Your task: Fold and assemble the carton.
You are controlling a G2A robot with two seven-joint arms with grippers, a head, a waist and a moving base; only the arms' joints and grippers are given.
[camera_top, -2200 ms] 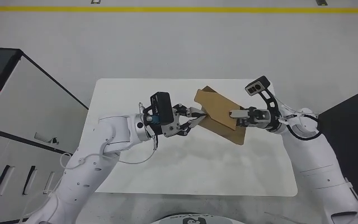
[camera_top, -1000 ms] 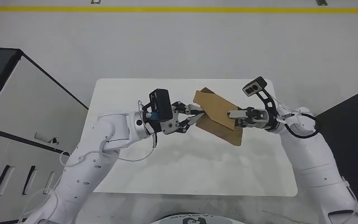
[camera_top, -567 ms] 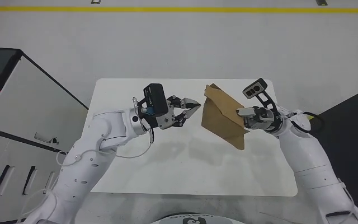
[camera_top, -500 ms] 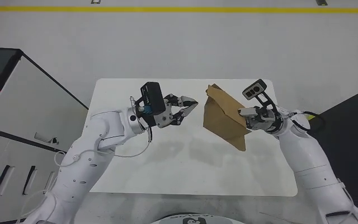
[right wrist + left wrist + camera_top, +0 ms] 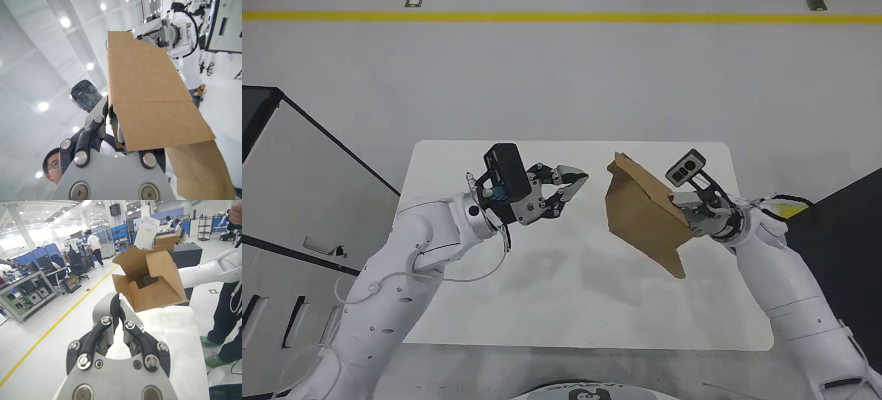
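A brown carton (image 5: 642,210) hangs above the right half of the white table (image 5: 542,300), partly unfolded with its flaps loose. Its open end (image 5: 149,283) faces my left gripper. My right gripper (image 5: 679,213) is shut on the carton's wall at its right side; in the right wrist view the cardboard (image 5: 147,85) sits clamped between that gripper's fingers (image 5: 118,123). My left gripper (image 5: 580,180) hovers a short way left of the carton, apart from it. Its fingers (image 5: 118,306) are shut with nothing between them.
A dark cabinet (image 5: 272,150) stands off the table's left side, and a black unit (image 5: 852,210) sits off its right side. The table's near half (image 5: 592,310) lies bare below both arms.
My left gripper let go of the carton's flap and drew back to the left. My right gripper turned the carton more upright and shifted it slightly right.
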